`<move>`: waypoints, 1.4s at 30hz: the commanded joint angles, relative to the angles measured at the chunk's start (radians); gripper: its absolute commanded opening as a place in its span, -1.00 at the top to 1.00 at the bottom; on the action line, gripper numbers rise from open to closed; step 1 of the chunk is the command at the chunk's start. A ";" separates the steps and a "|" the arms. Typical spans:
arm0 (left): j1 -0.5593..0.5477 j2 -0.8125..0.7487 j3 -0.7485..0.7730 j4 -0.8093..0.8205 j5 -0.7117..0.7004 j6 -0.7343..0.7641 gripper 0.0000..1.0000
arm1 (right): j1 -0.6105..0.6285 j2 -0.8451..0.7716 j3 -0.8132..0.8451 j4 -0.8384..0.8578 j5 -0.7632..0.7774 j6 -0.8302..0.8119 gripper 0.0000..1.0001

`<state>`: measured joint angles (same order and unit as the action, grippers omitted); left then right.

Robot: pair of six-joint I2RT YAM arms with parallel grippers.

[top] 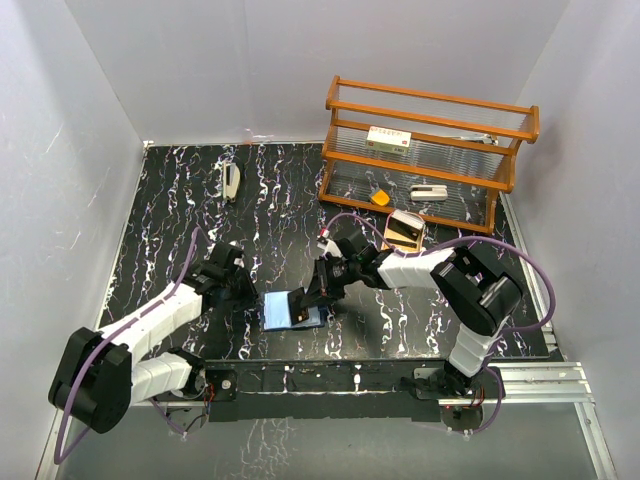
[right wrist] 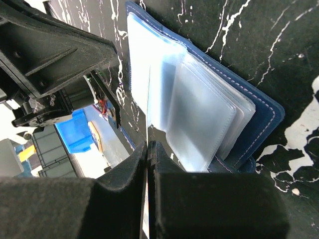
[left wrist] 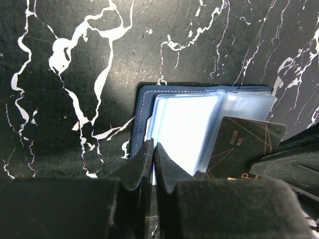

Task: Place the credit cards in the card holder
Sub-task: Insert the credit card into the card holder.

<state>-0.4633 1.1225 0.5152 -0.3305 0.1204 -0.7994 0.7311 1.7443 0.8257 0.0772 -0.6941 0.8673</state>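
The navy-blue card holder (top: 293,309) lies open on the black marbled table, its pale clear sleeves fanned out (left wrist: 187,127). My left gripper (left wrist: 153,146) is shut on the edge of a sleeve at the holder's left side. My right gripper (right wrist: 149,144) is shut on a black credit card with gold lines (left wrist: 244,144), seen edge-on in the right wrist view. The card's leading end lies against the sleeves (right wrist: 199,114) at the holder's right half. In the top view the two grippers (top: 255,290) (top: 318,290) face each other across the holder.
A rectangular wood-coloured tray (top: 421,229) with dark cards stands right of centre. A wooden shelf rack (top: 430,150) with small items fills the back right. A stapler (top: 231,182) lies at the back left. White walls close in the table.
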 commanded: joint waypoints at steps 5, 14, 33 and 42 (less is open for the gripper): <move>-0.005 0.025 0.012 -0.013 -0.006 0.026 0.98 | 0.002 0.038 0.049 0.049 -0.028 -0.008 0.98; -0.005 0.070 -0.018 0.027 0.013 0.033 0.99 | -0.003 0.083 0.032 0.077 -0.034 -0.008 0.96; -0.005 0.118 -0.041 0.076 0.014 0.050 1.00 | -0.018 0.072 0.005 0.048 -0.009 -0.009 0.95; -0.005 0.106 -0.051 0.072 0.021 0.046 1.00 | -0.022 0.119 0.017 0.077 -0.004 -0.008 0.96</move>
<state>-0.4625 1.2205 0.4961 -0.2314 0.1467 -0.7620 0.7155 1.8412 0.8349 0.1112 -0.7250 0.8669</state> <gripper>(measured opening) 0.008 0.029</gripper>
